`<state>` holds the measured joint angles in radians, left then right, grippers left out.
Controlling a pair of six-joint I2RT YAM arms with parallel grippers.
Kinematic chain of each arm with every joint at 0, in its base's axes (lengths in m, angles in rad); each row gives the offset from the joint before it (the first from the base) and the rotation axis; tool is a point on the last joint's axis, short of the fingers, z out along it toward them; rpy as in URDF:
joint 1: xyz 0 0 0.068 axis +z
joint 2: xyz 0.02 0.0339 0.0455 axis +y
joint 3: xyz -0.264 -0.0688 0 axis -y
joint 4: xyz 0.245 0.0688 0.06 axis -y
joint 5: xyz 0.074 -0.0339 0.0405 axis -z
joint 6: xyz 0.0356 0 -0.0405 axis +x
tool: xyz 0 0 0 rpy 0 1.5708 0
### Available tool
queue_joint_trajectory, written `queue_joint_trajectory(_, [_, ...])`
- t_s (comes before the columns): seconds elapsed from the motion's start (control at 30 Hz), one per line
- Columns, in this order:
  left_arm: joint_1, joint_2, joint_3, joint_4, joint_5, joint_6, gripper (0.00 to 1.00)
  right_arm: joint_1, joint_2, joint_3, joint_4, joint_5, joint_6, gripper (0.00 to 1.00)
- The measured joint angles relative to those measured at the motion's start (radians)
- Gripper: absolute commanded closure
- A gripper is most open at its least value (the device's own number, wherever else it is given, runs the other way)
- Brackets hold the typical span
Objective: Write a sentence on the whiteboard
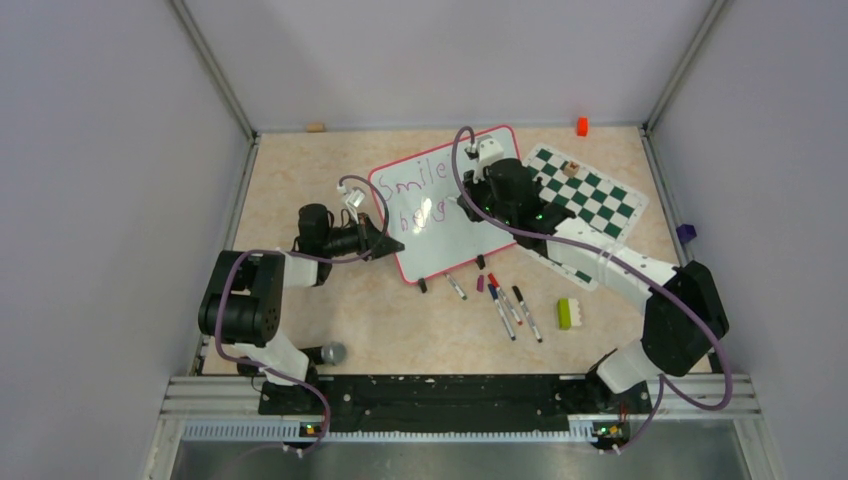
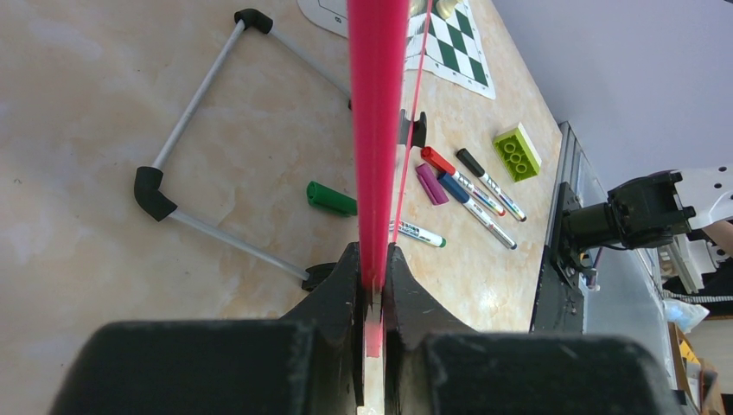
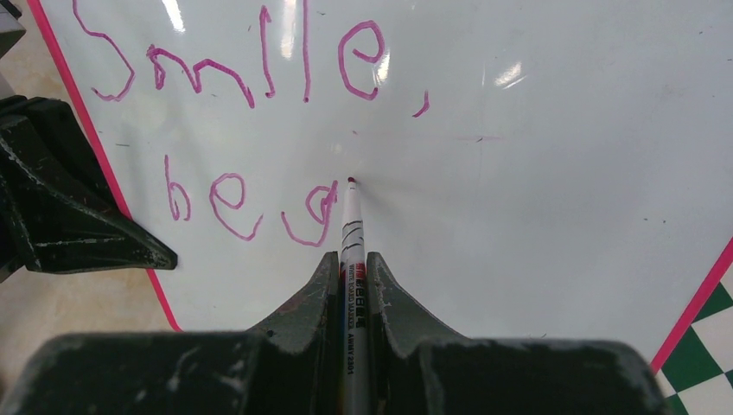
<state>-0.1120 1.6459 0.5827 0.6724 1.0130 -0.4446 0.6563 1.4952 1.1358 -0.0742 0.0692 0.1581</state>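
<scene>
The whiteboard [image 1: 455, 215] lies mid-table with a red-pink rim; its surface also fills the right wrist view [image 3: 536, 173]. The sentence [image 3: 259, 130] in purple-magenta reads "Smile," with "be g" below it. My right gripper [image 3: 353, 259] is shut on a white marker [image 3: 353, 233], whose tip touches the board just right of the "g". In the top view the right gripper [image 1: 465, 200] is over the board's middle. My left gripper [image 2: 373, 259] is shut on the board's red rim [image 2: 377, 104] at its left edge; in the top view it [image 1: 392, 245] is at the board's lower left.
Several loose markers [image 1: 510, 305] and a purple cap [image 1: 480, 283] lie in front of the board. A green brick [image 1: 569, 313] is to their right. The chequered chess mat [image 1: 590, 200] lies right of the board. An orange block [image 1: 582, 125] sits at the back.
</scene>
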Motion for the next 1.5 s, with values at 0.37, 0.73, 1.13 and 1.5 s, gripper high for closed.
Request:
queue_joint_trajectory(0.37, [0.0, 0.0, 0.0, -0.002, 0.0, 0.0, 1.0, 0.0, 0.0, 0.0, 0.0, 0.001, 0.0, 1.0])
queue_joint_trajectory(0.73, [0.0, 0.0, 0.0, -0.003, 0.001, 0.001, 1.0, 0.0, -0.019, -0.032, -0.01, 0.002, 0.002, 1.0])
queue_joint_trajectory(1.13, [0.0, 0.0, 0.0, -0.004, 0.001, 0.001, 1.0, 0.0, -0.025, -0.044, -0.021, 0.001, 0.002, 1.0])
queue_joint_trajectory(1.5, [0.0, 0.0, 0.0, -0.005, 0.001, 0.001, 1.0, 0.0, -0.025, -0.044, -0.022, 0.001, 0.002, 1.0])
